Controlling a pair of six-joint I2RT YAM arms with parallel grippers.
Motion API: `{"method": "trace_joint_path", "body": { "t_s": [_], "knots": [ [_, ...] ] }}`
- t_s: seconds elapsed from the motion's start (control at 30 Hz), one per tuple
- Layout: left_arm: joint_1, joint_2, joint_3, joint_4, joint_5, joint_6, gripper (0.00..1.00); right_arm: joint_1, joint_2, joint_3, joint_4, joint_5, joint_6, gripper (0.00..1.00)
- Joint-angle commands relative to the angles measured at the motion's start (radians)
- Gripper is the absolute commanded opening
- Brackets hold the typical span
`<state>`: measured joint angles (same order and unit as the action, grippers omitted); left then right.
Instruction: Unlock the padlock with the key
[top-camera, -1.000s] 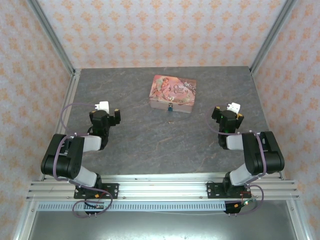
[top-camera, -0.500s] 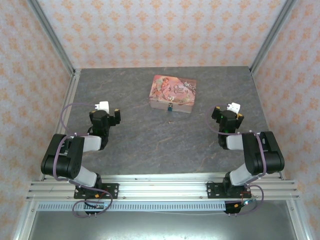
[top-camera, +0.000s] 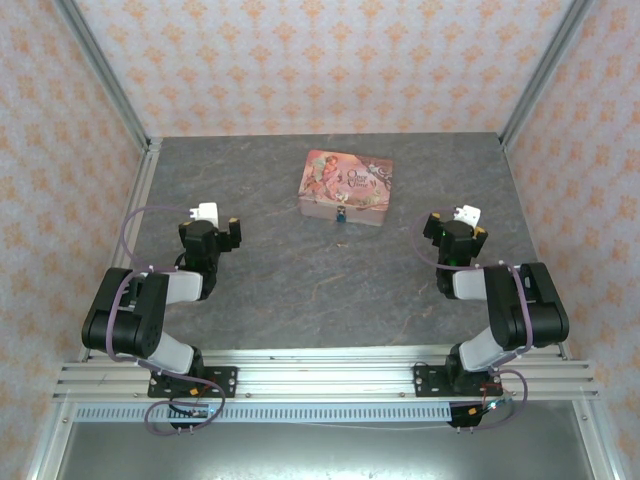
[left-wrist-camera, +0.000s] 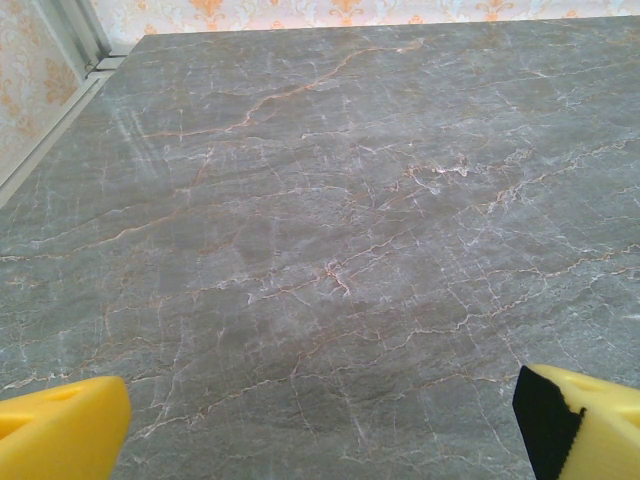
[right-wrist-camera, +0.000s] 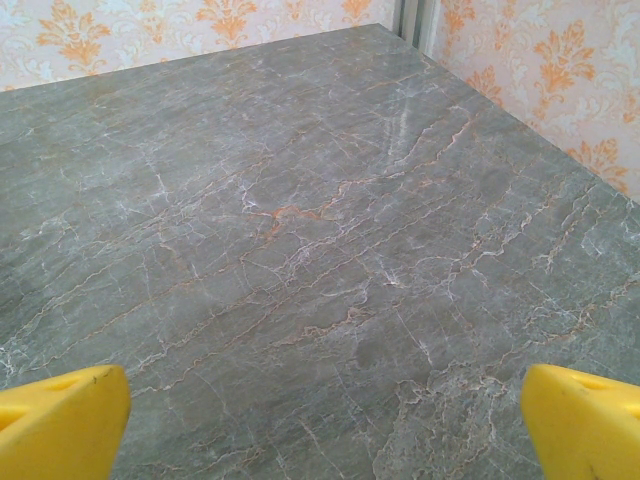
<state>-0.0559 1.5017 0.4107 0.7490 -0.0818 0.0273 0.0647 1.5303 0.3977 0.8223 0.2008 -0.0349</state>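
Note:
The tiny teal-blue padlock (top-camera: 341, 215) hangs at the front face of a pink illustrated tin (top-camera: 346, 184) at the table's far middle. The key is out of view. My left gripper (top-camera: 212, 224) is held above the table at the left, well short of the tin, and is open. In the left wrist view its yellow fingertips (left-wrist-camera: 62, 432) stand wide apart over bare stone, the left gripper (left-wrist-camera: 325, 430) holding nothing. My right gripper (top-camera: 456, 228) sits at the right, likewise open. The right gripper (right-wrist-camera: 322, 425) shows yellow fingertips (right-wrist-camera: 586, 420) spread wide with nothing between them.
The grey marbled table (top-camera: 290, 290) is walled by orange-patterned panels and metal posts (top-camera: 105, 70) on three sides. A metal rail (top-camera: 320, 378) runs along the near edge, where both arm bases are bolted.

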Motion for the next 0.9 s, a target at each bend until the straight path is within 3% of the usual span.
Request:
{"method": "trace_joint_path", "body": {
  "t_s": [0.0, 0.17, 0.23, 0.33, 0.47, 0.57, 0.67, 0.87],
  "knots": [
    [0.011, -0.003, 0.02, -0.014, 0.012, -0.007, 1.0, -0.003, -0.007, 0.005, -0.008, -0.009, 0.01, 1.0],
    [0.016, -0.053, 0.065, -0.131, 0.097, 0.023, 0.98, -0.003, -0.064, 0.041, -0.115, -0.019, 0.004, 0.99],
    [0.016, -0.106, 0.172, -0.378, 0.132, 0.006, 0.85, -0.004, -0.127, 0.111, -0.303, -0.006, 0.022, 0.99],
    [0.014, -0.118, 0.296, -0.606, 0.227, -0.038, 0.71, -0.003, -0.195, 0.223, -0.578, -0.007, 0.095, 1.0],
    [-0.027, -0.093, 0.44, -0.863, 0.261, -0.112, 0.71, -0.004, -0.227, 0.329, -0.832, -0.036, 0.261, 0.95],
    [-0.127, -0.075, 0.49, -0.957, 0.246, -0.156, 0.71, -0.001, -0.227, 0.378, -0.962, -0.152, 0.375, 0.88],
    [-0.255, -0.034, 0.525, -0.986, 0.207, -0.241, 0.69, 0.023, -0.232, 0.366, -0.981, -0.278, 0.468, 0.81],
    [-0.524, 0.171, 0.67, -0.995, 0.087, -0.321, 0.65, 0.166, -0.224, 0.345, -1.017, -0.317, 0.541, 0.79]
  ]
}}
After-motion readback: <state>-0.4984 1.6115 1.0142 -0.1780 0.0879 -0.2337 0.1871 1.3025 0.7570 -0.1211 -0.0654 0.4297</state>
